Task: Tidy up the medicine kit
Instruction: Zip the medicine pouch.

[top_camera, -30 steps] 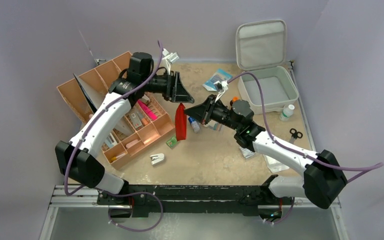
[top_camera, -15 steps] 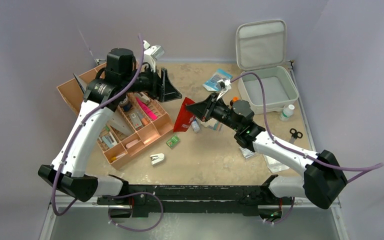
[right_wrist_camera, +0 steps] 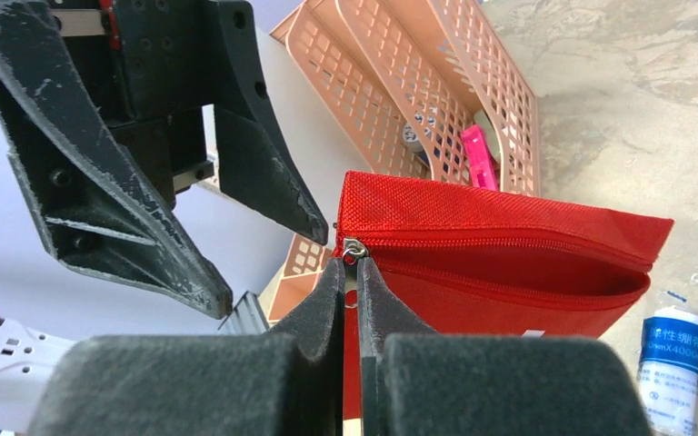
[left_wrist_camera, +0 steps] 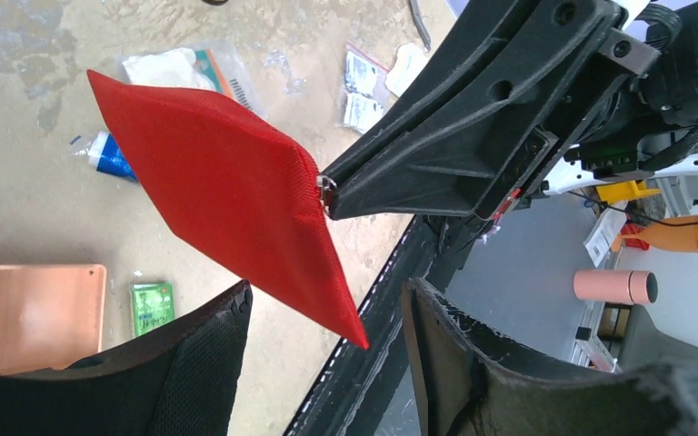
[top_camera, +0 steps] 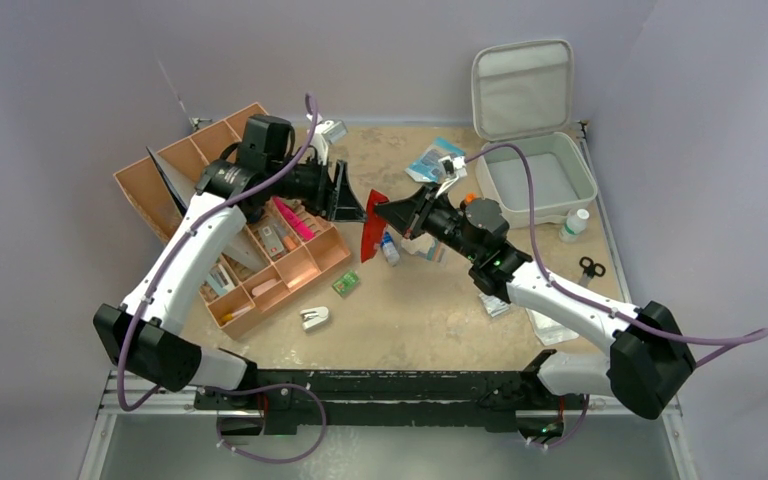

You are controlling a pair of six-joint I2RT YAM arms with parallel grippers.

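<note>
My right gripper is shut on the metal zipper pull of a flat red pouch. It holds the pouch tilted above the table's middle. The pouch's zip gapes partly open in the right wrist view. My left gripper stands open just left of the pouch, with the pouch just beyond its spread fingertips and touching neither. The medicine kit, a light grey hard case, sits open at the back right with its lid upright.
A tan divided organizer tray with small items lies left, under the left arm. On the table lie a blue-white tube, a green packet, a white clip, packets, a white bottle and scissors.
The left gripper swung back to the left, then returned beside the pouch. The right gripper moved the pouch a little nearer the back.
</note>
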